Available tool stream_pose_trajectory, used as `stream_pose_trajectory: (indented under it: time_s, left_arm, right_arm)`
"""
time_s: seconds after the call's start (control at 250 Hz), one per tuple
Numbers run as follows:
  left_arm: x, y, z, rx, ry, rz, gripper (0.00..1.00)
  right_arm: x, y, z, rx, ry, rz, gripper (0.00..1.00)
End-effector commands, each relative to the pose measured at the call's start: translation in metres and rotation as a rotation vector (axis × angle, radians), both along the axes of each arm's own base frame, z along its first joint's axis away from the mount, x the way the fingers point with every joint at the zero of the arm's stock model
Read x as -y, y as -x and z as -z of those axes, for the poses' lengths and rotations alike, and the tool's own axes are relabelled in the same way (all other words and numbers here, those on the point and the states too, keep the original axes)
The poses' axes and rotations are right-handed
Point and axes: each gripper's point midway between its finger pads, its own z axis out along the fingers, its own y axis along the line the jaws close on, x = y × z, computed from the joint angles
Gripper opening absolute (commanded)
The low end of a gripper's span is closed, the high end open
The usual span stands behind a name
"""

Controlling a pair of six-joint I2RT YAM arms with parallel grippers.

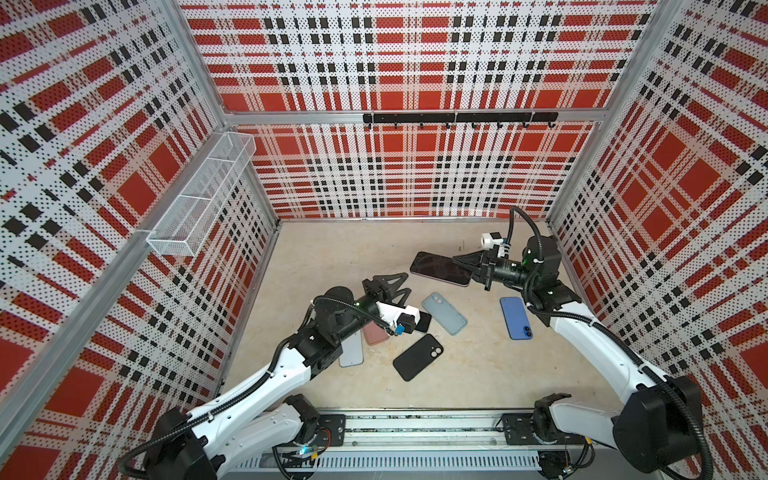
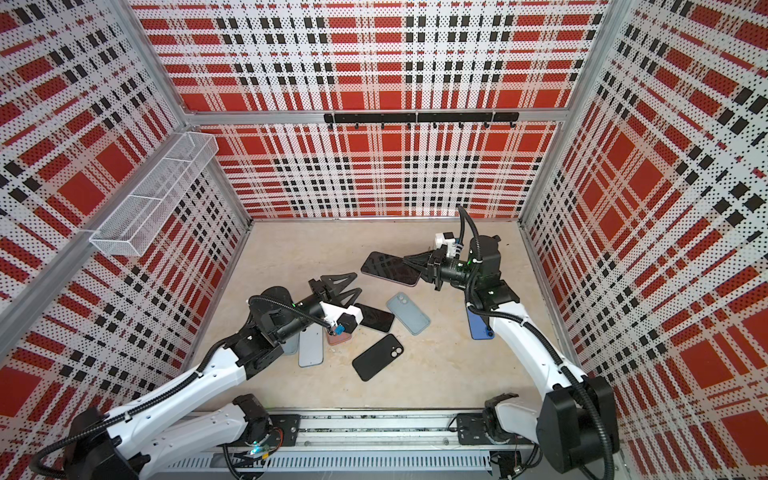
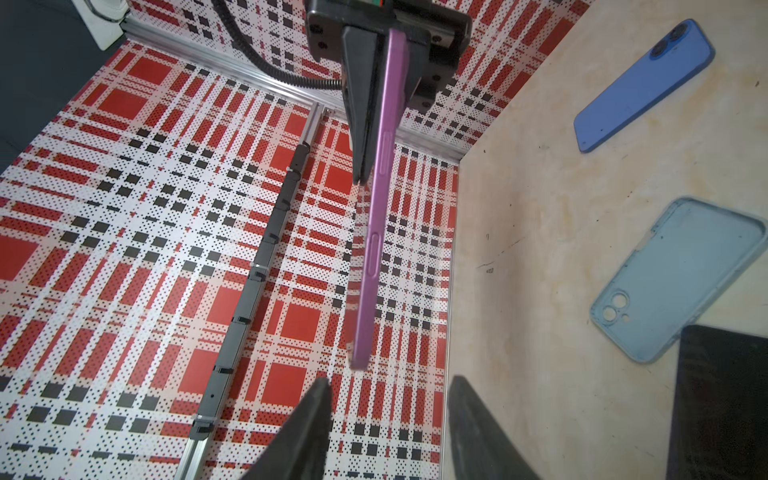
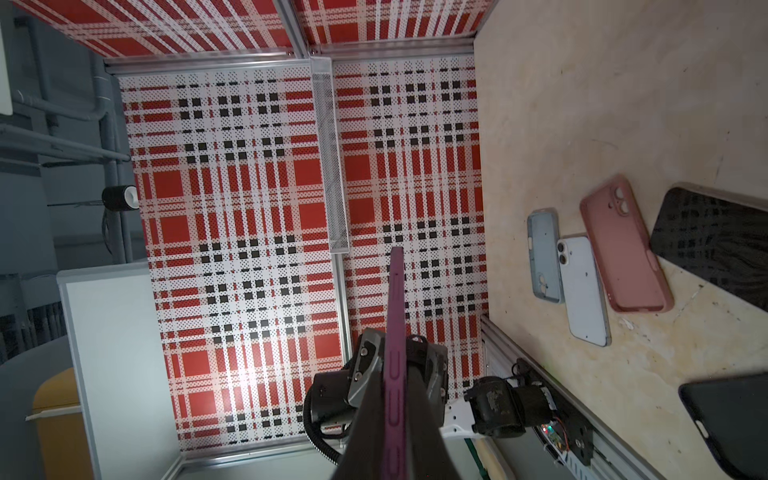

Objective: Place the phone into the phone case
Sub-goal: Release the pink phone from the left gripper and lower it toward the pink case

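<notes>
Right gripper is clamped on one end of the purple-edged phone. The phone juts from its fingertips with the dark screen up, clear of the table. Left gripper is half parted and empty, just short of the phone's free end without touching it. An empty light-blue case lies beside the left gripper.

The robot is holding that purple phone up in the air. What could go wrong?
The right gripper pinches the purple phone by one end only, with most of it sticking out unsupported, so it might slip or tip and fall to the table. The left gripper, jaws open, sits close to the free end and could bump it.
</notes>
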Motion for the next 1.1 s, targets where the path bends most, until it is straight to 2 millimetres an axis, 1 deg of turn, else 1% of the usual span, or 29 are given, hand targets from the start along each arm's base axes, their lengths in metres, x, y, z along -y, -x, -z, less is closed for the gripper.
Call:
stream_pose_trajectory:
  time_s: [0.0, 0.14, 0.172, 0.236, 0.296, 0.332, 0.4, 0.496, 0.548, 0.628, 0.668, 0.696, 0.736, 0.808, 0.836, 0.868, 0.972, 1.092]
  left_arm:
    - [-0.010, -0.002, -0.002, 0.033, -0.004, -0.050, 0.56]
    - [-0.016, -0.003, -0.010, -0.034, 0.086, -0.088, 0.60]
    - [-0.017, -0.002, -0.012, -0.063, 0.120, -0.097, 0.63]
    - [-0.019, 0.000, -0.015, -0.135, 0.194, -0.106, 0.64]
    - [-0.023, -0.002, -0.021, -0.222, 0.295, -0.144, 0.68]
    - [-0.027, -0.005, -0.025, -0.277, 0.361, -0.179, 0.72]
    - [-0.038, -0.012, -0.031, -0.395, 0.486, -0.264, 0.75]
    - [-0.056, -0.023, -0.034, -0.557, 0.629, -0.402, 0.74]
    - [-0.066, -0.030, -0.032, -0.651, 0.705, -0.491, 0.73]
    - [-0.077, -0.039, -0.016, -0.825, 0.809, -0.627, 0.69]
    - [-0.083, -0.044, -0.005, -0.916, 0.867, -0.709, 0.66]
    - [-0.085, -0.047, 0.006, -0.990, 0.904, -0.768, 0.64]
    - [-0.082, -0.048, 0.022, -1.101, 0.928, -0.822, 0.61]
    - [-0.077, -0.050, 0.058, -1.295, 0.982, -0.938, 0.60]
    - [-0.071, -0.050, 0.070, -1.371, 0.989, -0.957, 0.57]
    - [-0.069, -0.050, 0.085, -1.438, 1.013, -1.001, 0.54]
    - [-0.067, -0.051, 0.125, -1.583, 1.088, -1.125, 0.53]
    - [-0.062, -0.051, 0.160, -1.657, 1.085, -1.218, 0.51]
  right_arm:
    - [0.004, -0.010, -0.046, 0.153, -0.051, 0.048, 0.00]
    - [0.007, -0.020, -0.037, 0.157, -0.008, 0.077, 0.00]
    - [0.009, -0.023, -0.033, 0.161, 0.014, 0.087, 0.00]
    - [0.012, -0.026, -0.026, 0.174, 0.065, 0.103, 0.00]
    - [0.015, -0.029, -0.020, 0.198, 0.127, 0.117, 0.00]
    - [0.017, -0.030, -0.015, 0.212, 0.180, 0.127, 0.00]
    - [0.023, -0.033, -0.005, 0.232, 0.269, 0.149, 0.00]
    - [0.028, -0.035, 0.005, 0.247, 0.339, 0.165, 0.00]
    - [0.031, -0.036, 0.010, 0.247, 0.371, 0.172, 0.00]
    - [0.036, -0.036, 0.019, 0.245, 0.417, 0.181, 0.00]
    - [0.037, -0.036, 0.023, 0.244, 0.438, 0.183, 0.00]
    - [0.038, -0.036, 0.026, 0.245, 0.452, 0.186, 0.00]
    - [0.040, -0.036, 0.029, 0.241, 0.467, 0.188, 0.00]
    - [0.040, -0.037, 0.033, 0.240, 0.473, 0.187, 0.00]
    - [0.040, -0.038, 0.034, 0.239, 0.475, 0.186, 0.00]
    - [0.039, -0.038, 0.035, 0.235, 0.474, 0.183, 0.00]
    - [0.040, -0.040, 0.044, 0.221, 0.502, 0.174, 0.00]
    - [0.051, -0.038, 0.065, 0.196, 0.613, 0.182, 0.00]
